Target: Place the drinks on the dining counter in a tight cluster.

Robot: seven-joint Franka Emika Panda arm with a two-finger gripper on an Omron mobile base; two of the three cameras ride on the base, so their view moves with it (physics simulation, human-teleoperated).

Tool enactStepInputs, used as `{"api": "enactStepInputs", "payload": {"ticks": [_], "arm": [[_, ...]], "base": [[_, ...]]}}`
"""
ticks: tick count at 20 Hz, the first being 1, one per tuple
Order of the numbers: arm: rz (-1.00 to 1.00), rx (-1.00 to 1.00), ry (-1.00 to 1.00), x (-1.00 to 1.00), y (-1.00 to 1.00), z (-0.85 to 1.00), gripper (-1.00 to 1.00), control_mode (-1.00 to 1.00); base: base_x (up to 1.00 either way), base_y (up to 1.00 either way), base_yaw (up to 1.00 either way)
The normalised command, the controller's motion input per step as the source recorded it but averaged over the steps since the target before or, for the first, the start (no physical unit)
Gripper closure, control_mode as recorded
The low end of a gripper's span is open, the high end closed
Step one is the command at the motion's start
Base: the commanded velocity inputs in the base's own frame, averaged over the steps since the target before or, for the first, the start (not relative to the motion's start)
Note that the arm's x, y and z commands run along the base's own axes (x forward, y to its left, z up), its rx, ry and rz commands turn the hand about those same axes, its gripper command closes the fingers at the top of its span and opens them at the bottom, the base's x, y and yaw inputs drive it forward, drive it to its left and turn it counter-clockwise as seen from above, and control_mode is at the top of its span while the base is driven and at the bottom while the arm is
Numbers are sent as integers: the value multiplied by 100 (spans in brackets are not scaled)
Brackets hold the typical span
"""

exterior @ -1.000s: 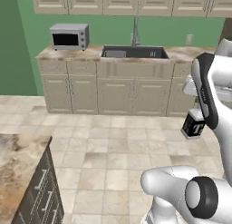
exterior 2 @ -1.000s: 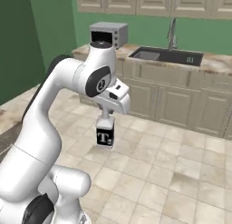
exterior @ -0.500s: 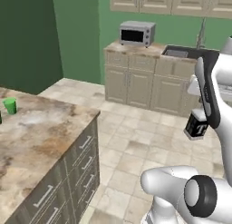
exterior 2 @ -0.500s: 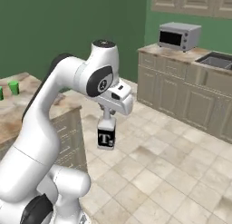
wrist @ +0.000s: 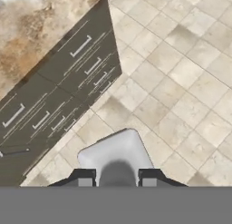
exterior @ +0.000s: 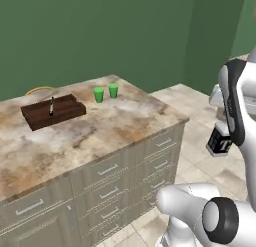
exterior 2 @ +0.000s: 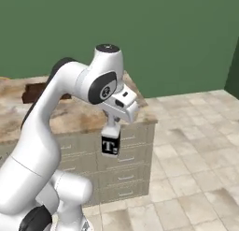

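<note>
1. The desk (exterior: 115, 126) is a marbled tan-and-brown stone slab with an overhanging edge, set on grey drawer fronts with pale bar handles.
2. A dark wooden tray (exterior: 53, 111), rectangular with raised walls, lies near the far edge; a knife with a dark handle leans in it.
3. Two small green cups (exterior: 105, 92) stand side by side by the far right corner, beside the tray.
4. The fingers (exterior 2: 111, 135) are closed on the bottle (exterior 2: 110, 145), gripping its top.
5. The bottle is squat, dark and boxy, with a white "T" label; it hangs upright over the pale tiled floor (exterior 2: 186, 169), off the desk's right end.
</note>
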Motion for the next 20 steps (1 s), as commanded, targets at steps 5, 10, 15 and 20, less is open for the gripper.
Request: {"api": "enactStepInputs", "payload": {"ticks": [5,10,15,20], "arm": [[0,0,0,0,0,0,100,100],[0,0,0,0,0,0,100,100],[0,0,0,0,0,0,100,100],[0,0,0,0,0,0,100,100]], "base": [[47,-67,67],[46,-77,33],[37,-65,18],[38,-10,3]]}}
